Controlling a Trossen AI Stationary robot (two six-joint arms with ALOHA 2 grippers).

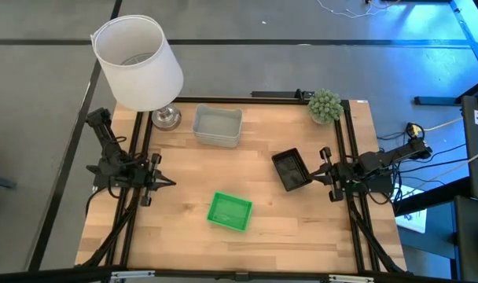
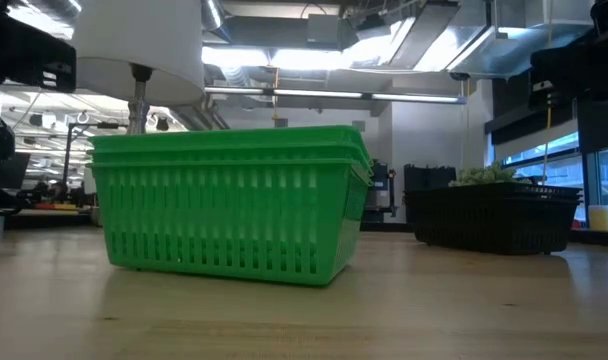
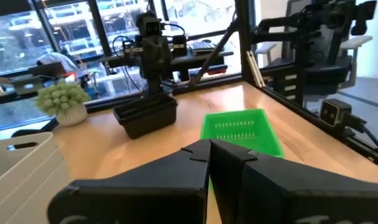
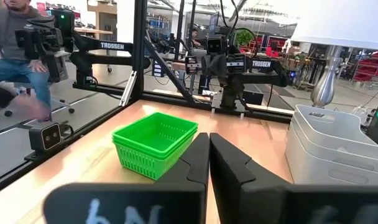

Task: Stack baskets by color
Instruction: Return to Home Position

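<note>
Green baskets [image 1: 229, 211] [image 2: 229, 205] sit nested in one stack on the wooden table, near its front middle. Black baskets [image 1: 291, 169] [image 3: 145, 115] stand nested toward the right, and grey-white baskets [image 1: 218, 126] [image 4: 338, 146] stand at the far middle. My left gripper [image 1: 170, 182] [image 3: 209, 146] is shut at the table's left edge, pointing level toward the green stack. My right gripper [image 1: 316, 174] [image 4: 209, 138] is shut at the right edge, its tips just beside the black stack's right end, with nothing between the fingers.
A white lampshade [image 1: 137, 61] on a metal foot stands at the far left corner. A fuzzy green plant ball [image 1: 325, 104] sits at the far right corner. Black frame rails run along the table's left and right sides. A person [image 4: 15, 43] sits beyond the table.
</note>
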